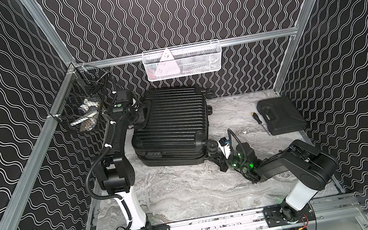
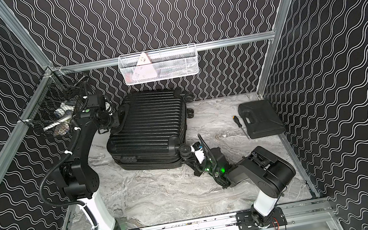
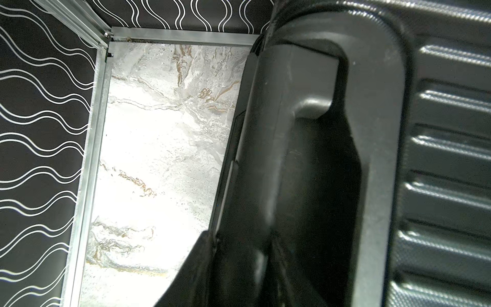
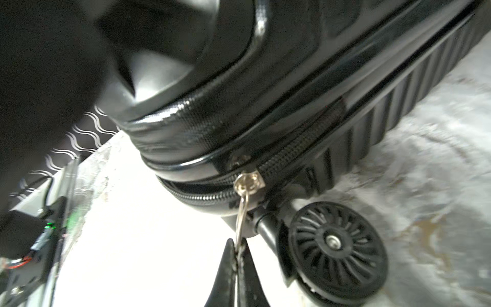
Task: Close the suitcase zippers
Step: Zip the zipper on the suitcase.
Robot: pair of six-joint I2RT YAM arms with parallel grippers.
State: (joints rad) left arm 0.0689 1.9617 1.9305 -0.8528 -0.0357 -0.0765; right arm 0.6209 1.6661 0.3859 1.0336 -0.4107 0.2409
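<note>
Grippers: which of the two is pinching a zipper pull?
The right gripper, shut on the silver pull beside a wheel; the left gripper is at the suitcase handle instead.

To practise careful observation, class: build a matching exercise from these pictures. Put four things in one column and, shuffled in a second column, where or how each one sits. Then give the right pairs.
Column one
1. zipper pull
2. screwdriver
3. white wire basket
4. suitcase

Column two
A. hung on the back rail
B. lying with a ribbed shell facing up
C. pinched in the shut right pincer
D. on the table beside the tool case

Pairs: 1-C, 2-D, 3-A, 4-B
</note>
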